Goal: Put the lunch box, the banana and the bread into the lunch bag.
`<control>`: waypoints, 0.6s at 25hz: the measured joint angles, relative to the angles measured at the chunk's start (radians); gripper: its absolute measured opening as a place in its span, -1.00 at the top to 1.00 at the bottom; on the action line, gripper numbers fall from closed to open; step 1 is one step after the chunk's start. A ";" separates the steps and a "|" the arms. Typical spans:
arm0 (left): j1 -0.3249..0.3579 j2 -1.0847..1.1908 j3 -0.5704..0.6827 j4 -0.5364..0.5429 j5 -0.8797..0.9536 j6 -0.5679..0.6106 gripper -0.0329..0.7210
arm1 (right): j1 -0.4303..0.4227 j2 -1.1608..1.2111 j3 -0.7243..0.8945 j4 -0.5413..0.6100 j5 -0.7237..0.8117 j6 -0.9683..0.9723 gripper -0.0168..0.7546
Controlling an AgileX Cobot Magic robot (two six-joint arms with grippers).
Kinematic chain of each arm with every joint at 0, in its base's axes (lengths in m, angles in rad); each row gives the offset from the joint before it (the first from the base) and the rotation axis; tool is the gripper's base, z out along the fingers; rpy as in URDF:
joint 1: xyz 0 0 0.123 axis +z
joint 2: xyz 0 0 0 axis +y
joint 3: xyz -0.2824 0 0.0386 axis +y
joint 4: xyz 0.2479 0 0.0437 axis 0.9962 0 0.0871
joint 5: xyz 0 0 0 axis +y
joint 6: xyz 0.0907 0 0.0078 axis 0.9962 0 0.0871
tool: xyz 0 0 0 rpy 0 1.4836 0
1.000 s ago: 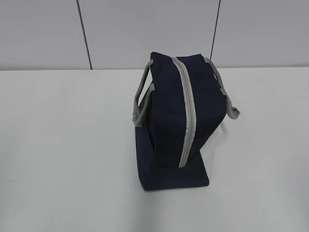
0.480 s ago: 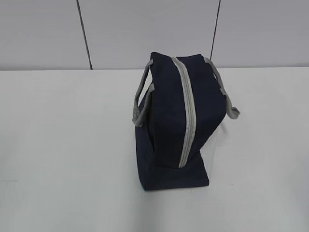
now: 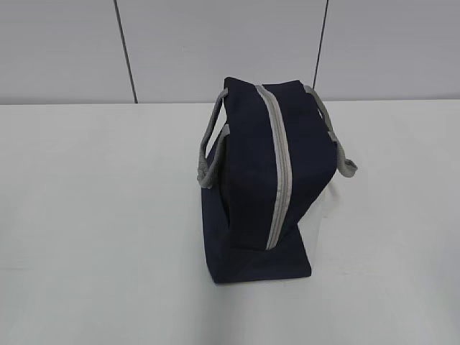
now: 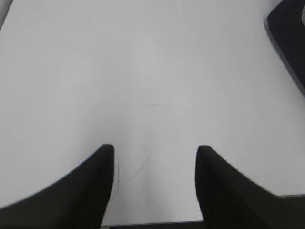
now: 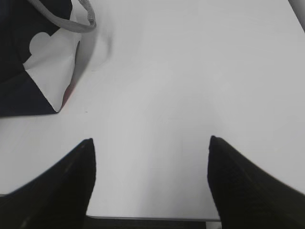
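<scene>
Nearest me, both claws hang over bare table point(image 3: 93, 215) with nothing between their fingers: the left claw point(image 4: 155, 183) is parted over blank white, the right claw point(image 5: 150, 179) spread wider. Neither shows in the view from the front. Farther out, mid-table, stands the bag point(image 3: 262, 180), navy, its grey zipper point(image 3: 280, 169) run closed along the top, its long axis going near to far. From the right claw the bag point(image 5: 28, 57) lies ahead and to the left, just beside a grey handle point(image 5: 71, 21); from the left claw only a dark edge, probably the bag, shows far right. I'd judge the right arm nearer. The lunch box, banana and bread are nowhere to be seen; whether they are inside I cannot tell.
</scene>
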 joint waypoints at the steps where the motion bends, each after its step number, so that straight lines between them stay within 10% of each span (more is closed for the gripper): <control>1: 0.007 -0.009 0.000 0.000 0.000 0.000 -0.11 | 0.000 0.000 0.000 -0.002 0.000 0.000 -0.45; 15: 0.077 -0.095 0.000 0.000 0.002 0.000 0.01 | 0.000 -0.001 0.000 -0.002 0.000 0.000 -0.45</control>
